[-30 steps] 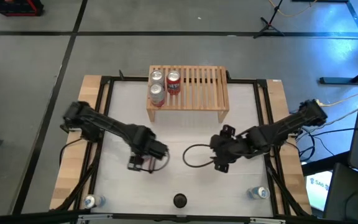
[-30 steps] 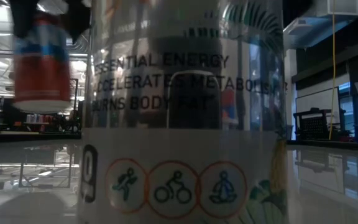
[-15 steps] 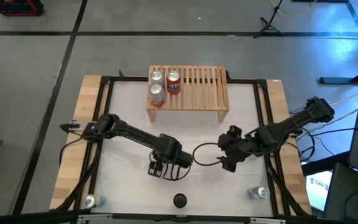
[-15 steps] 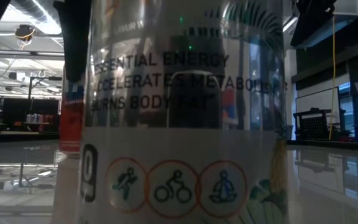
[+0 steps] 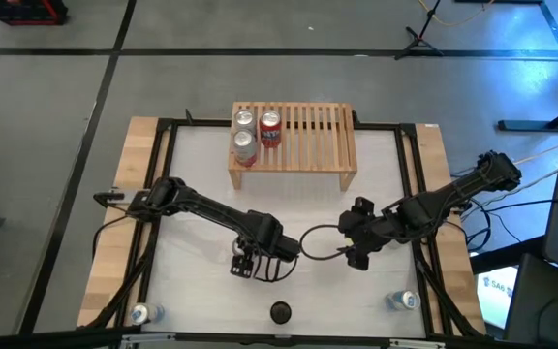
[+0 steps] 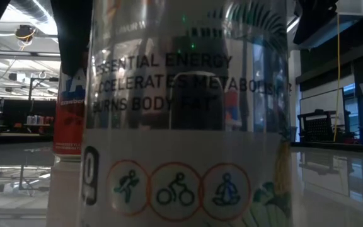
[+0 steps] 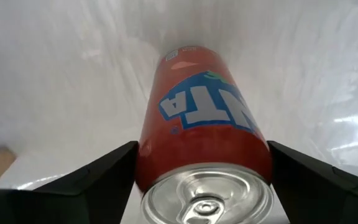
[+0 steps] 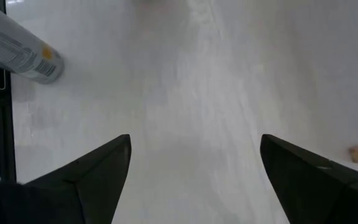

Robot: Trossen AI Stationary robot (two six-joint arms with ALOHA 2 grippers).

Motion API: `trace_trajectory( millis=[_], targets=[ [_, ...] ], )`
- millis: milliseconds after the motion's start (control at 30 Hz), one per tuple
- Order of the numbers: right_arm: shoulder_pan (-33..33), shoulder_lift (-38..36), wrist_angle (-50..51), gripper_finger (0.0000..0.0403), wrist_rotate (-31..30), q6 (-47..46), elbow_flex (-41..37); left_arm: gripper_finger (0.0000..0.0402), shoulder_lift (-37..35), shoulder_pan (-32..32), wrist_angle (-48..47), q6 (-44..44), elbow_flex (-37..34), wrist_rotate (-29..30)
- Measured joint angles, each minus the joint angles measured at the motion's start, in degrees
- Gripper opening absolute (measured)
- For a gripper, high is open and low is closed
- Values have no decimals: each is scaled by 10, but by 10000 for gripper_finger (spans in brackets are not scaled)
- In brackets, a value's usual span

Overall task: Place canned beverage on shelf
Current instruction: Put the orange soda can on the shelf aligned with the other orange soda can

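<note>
Close to you, a silver can (image 6: 188, 126) stands at the table's front edge. Your left gripper (image 5: 245, 264) has fingers apart around the red can (image 7: 201, 134). Your right gripper (image 8: 191, 168) is spread wide, empty. Far back, the shelf (image 5: 308, 145) holds three cans (image 5: 255, 131).

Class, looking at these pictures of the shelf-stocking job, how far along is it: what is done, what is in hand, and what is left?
Done: three cans stand at one end of the shelf. In hand: the left end effector straddles an upright orange can on the table; whether it is gripping cannot be told. The right end effector waits open beside it. Left: lift that can onto the shelf; a clear can by the front edge also waits.
</note>
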State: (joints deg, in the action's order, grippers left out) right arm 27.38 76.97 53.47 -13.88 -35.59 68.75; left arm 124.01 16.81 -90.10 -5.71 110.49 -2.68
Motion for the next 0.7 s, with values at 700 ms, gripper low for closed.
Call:
trace_trajectory(
  millis=[700],
  targets=[
    [0,0,-13,347,-3,-1,0,369,-93,6,2,-89,121,47]
  ],
)
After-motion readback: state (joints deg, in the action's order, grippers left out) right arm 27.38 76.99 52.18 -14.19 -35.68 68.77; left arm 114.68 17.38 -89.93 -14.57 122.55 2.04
